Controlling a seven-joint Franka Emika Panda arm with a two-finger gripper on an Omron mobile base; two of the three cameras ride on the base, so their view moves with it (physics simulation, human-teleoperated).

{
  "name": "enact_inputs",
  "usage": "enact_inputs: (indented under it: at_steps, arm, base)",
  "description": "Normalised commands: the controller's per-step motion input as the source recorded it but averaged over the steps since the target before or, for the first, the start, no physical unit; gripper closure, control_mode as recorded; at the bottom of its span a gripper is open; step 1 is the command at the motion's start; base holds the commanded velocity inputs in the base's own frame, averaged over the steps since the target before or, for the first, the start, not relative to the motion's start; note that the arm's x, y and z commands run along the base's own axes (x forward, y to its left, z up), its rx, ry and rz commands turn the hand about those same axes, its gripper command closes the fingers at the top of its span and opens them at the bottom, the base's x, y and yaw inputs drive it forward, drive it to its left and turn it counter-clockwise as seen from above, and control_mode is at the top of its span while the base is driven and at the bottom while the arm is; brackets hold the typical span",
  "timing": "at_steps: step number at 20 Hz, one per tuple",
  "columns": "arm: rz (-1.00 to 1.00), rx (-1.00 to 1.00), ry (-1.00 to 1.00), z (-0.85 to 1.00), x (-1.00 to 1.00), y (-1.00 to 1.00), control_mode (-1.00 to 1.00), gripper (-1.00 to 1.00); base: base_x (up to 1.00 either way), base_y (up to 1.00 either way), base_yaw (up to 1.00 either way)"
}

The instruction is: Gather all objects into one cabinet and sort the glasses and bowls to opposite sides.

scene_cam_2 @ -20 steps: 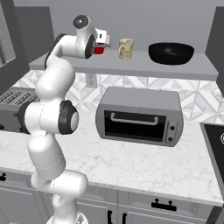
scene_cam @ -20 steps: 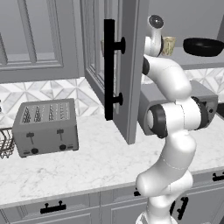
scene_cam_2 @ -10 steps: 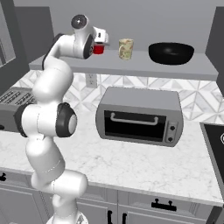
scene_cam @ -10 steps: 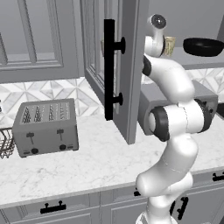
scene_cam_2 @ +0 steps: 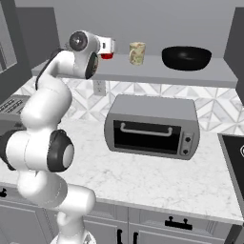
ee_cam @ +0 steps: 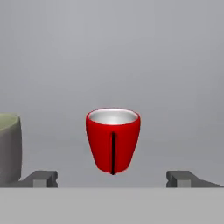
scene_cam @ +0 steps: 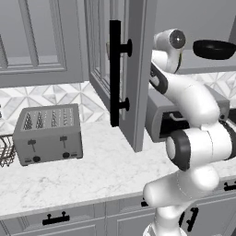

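- The jaws [ee_cam: 112, 178] stand wide apart and hold nothing; in the hand view the two dark fingertips [ee_cam: 41, 178] sit at either side, with the red mug with a white inside [ee_cam: 113, 140] upright between and beyond them, untouched.
- In that view the red mug's handle faces the camera as a thin dark vertical line, and the rim of the pale yellowish patterned mug [ee_cam: 8, 146] cuts in at the left edge.
- No brand, label or writing can be read on any of these things.
- From the right base view, the red mug [scene_cam_2: 107, 55] stands on the grey cabinet shelf [scene_cam_2: 157, 74] just beyond the hand, the patterned mug near it, and the wide shallow black bowl [scene_cam_2: 186, 57] well apart towards the far end.
- Below the shelf, a grey toaster oven [scene_cam_2: 151, 126] sits on the white marble surface [scene_cam_2: 157, 178].
- In the left base view the grey panelled cabinet door with a long black bar handle [scene_cam: 115, 73] hangs open, and a silver toaster [scene_cam: 48, 133] stands on the surface.
- Against the picture one second back, the hand has drawn slightly away from the red mug; both mugs and the bowl lie as they did.
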Motion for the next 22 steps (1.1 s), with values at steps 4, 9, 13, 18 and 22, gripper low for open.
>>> enact_inputs:
  at_steps: [4,9,13,18,22]
  arm:
    - [0.00,0.00,-0.22,0.28,-0.90,-0.11,-1.00,-1.00]
    - [0.00,0.00,-0.14,0.20,-1.00,-0.14,-1.00,-1.00]
    - [0.00,0.00,-0.08,0.00,-1.00,-0.18,-1.00,-1.00]
    - [0.00,0.01,-0.07,-0.11,-1.00,-0.26,-1.00,-1.00]
    - [0.00,0.00,-0.02,-0.28,-1.00,-0.28,-1.00,-1.00]
  base:
    - [0.00,0.00,0.00]
    - [0.00,0.00,0.00]
    - [0.00,0.00,0.00]
    - [0.00,0.00,0.00]
    - [0.00,0.00,0.00]
